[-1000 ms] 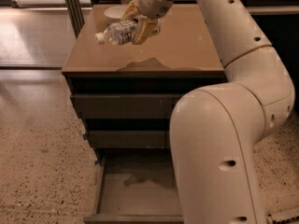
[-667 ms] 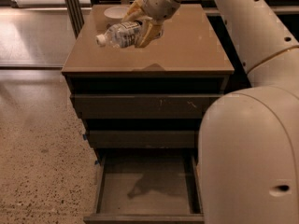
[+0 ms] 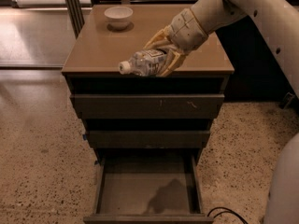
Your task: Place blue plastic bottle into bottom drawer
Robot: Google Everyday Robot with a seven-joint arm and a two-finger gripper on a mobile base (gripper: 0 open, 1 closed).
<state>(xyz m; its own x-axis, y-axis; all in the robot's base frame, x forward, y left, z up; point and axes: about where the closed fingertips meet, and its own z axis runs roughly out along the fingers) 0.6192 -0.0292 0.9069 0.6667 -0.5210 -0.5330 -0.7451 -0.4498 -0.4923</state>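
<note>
My end effector (image 3: 162, 59) grips the blue plastic bottle (image 3: 140, 64) sideways (cap pointing away from it). The open bottom drawer (image 3: 131, 195) lies well below, so I should clear the surface (image 3: 93, 45) edge, descend and release low.

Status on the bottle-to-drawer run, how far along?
Done: bottom drawer stands open; gripper is shut on the blue plastic bottle. In hand: bottle held sideways over the front edge of the cabinet top. Left: carry it down into the drawer and release.
</note>
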